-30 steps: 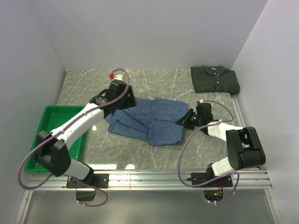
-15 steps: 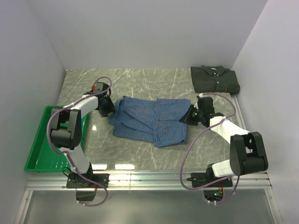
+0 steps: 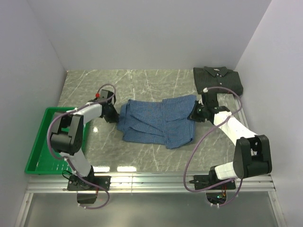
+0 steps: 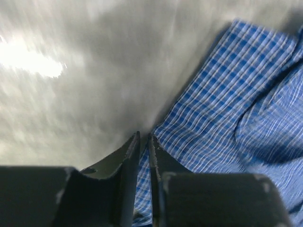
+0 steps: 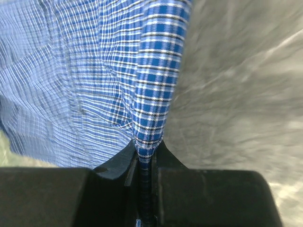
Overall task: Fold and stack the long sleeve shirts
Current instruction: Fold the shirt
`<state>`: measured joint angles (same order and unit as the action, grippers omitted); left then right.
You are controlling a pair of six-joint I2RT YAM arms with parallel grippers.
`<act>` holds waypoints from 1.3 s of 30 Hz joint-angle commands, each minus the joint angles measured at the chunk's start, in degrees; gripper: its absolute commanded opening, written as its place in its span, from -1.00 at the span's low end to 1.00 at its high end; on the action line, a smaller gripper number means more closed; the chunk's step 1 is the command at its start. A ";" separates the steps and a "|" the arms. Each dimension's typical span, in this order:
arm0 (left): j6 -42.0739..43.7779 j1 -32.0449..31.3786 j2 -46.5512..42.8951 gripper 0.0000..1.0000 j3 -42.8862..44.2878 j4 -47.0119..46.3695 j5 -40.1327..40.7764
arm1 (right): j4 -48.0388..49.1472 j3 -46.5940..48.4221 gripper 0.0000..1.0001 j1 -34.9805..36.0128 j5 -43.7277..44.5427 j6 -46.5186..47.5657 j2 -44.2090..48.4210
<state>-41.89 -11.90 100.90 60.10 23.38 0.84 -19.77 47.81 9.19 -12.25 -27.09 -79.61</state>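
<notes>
A blue checked shirt lies crumpled and partly spread in the middle of a grey marbled table, between two robot arms. The left gripper is low at the shirt's left edge, its jaws nearly together with blue cloth in the narrow gap, and the right gripper is clamped on a raised fold at the shirt's right edge. A dark shirt lies folded in the far right corner, close to the blue one, and a green tray sits at the left.
</notes>
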 commanded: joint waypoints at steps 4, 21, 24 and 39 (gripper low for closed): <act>-7.41 -4.09 -7.90 -0.75 -15.24 -2.19 -5.76 | -10.10 12.46 -1.00 1.97 15.47 6.26 1.22; -14.10 -11.65 -20.48 -0.16 -20.46 -13.44 -8.14 | -29.87 36.47 -1.00 16.55 46.33 7.67 -16.62; -14.10 -11.65 -19.70 0.03 -20.02 -15.81 -6.82 | -32.86 39.89 -1.00 18.67 48.54 6.01 -19.87; -16.91 -11.74 -8.71 -0.11 -17.91 -24.78 -11.30 | -36.83 47.02 -1.00 23.77 51.54 3.89 -24.97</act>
<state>-57.80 -23.59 90.85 41.65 1.69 -9.41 -55.81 91.94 32.42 36.86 -21.71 -105.25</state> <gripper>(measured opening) 0.454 0.112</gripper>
